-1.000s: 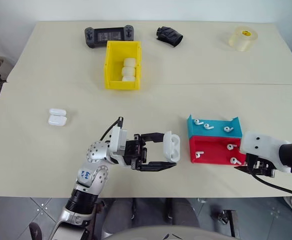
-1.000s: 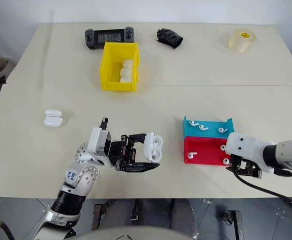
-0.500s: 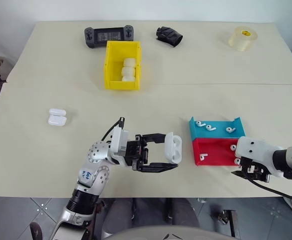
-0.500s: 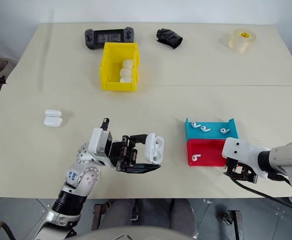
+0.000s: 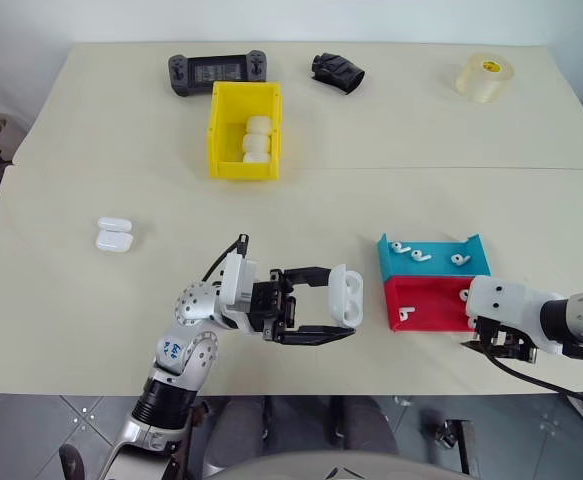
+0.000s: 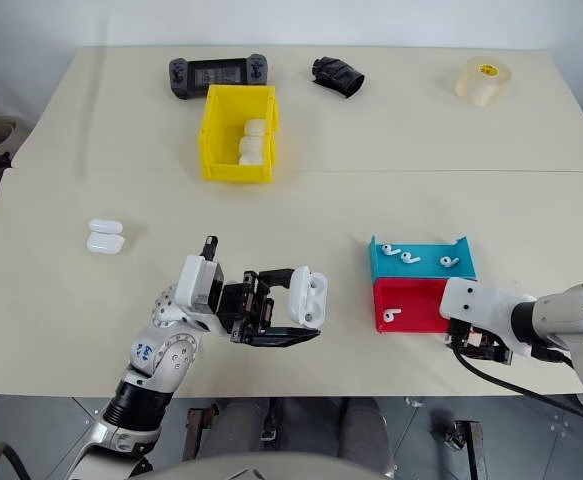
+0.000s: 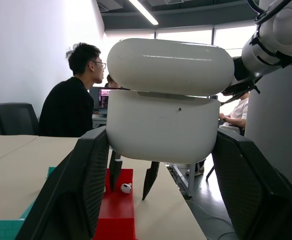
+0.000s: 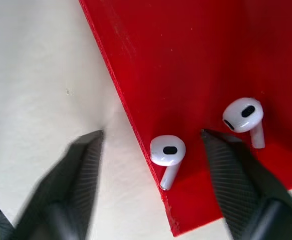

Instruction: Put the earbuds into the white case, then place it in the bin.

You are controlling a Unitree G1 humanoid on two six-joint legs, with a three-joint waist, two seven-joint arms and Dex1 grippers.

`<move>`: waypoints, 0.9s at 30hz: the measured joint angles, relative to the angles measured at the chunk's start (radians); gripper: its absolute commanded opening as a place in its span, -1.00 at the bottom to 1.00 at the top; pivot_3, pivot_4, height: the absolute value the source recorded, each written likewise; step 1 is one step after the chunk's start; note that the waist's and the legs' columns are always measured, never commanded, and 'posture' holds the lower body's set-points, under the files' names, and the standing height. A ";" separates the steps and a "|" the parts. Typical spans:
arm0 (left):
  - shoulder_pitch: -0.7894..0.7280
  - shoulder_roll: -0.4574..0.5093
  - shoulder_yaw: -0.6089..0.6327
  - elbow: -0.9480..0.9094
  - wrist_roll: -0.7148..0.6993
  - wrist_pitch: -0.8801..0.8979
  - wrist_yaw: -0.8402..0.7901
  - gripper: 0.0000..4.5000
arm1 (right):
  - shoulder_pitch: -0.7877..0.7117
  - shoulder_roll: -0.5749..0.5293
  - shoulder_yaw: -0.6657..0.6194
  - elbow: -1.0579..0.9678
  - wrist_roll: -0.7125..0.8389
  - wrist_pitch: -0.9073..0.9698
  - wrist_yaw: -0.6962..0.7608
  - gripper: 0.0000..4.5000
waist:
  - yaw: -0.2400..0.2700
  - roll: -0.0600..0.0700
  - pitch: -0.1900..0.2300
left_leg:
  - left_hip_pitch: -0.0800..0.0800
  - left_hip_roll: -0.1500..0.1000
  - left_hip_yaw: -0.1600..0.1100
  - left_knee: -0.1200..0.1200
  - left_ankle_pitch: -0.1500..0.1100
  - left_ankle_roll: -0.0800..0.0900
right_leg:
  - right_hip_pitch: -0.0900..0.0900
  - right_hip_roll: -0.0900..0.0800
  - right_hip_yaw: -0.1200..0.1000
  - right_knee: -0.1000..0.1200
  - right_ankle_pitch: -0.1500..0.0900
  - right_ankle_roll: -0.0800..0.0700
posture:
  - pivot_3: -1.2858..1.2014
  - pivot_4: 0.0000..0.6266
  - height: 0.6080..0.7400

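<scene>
My left gripper (image 5: 336, 309) clamps the white case (image 5: 344, 294), lid open and empty, while my right gripper (image 8: 151, 150), fingers apart, straddles an earbud (image 8: 167, 156); the bin (image 5: 221, 130) waits.

no legible text, labels, numbers (anywhere)

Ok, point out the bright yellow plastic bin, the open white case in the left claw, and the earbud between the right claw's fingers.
bright yellow plastic bin (image 5: 224, 120), left eye view, left wall.
open white case (image 7: 162, 127), left wrist view, body front.
earbud (image 8: 168, 150), right wrist view, rounded head.
</scene>
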 measured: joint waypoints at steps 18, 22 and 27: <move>0.001 0.001 0.000 -0.008 -0.003 0.011 0.007 0.27 | 0.039 -0.008 -0.016 -0.035 -0.037 0.026 -0.009 -0.16 | 0.001 0.000 0.000 | 0.000 0.000 0.000 0.000 0.000 0.000 | 0.000 0.000 0.000 0.000 0.000 0.000 | 0.03 -0.52 1.00; 0.001 0.001 0.000 -0.008 -0.004 0.011 0.007 0.27 | 0.052 -0.008 -0.029 -0.042 -0.036 0.048 -0.014 -0.16 | 0.001 0.000 0.000 | 0.000 0.000 0.000 0.000 0.000 0.000 | 0.000 0.000 0.000 0.000 0.000 0.000 | 0.03 -0.52 1.00; 0.001 0.000 0.000 -0.008 -0.004 0.011 0.007 0.27 | 0.053 -0.002 -0.031 -0.049 -0.034 0.073 -0.025 -0.16 | 0.001 0.000 0.000 | 0.000 0.000 0.000 0.000 0.000 0.000 | 0.000 0.000 0.000 0.000 0.000 0.000 | 0.03 -0.52 1.00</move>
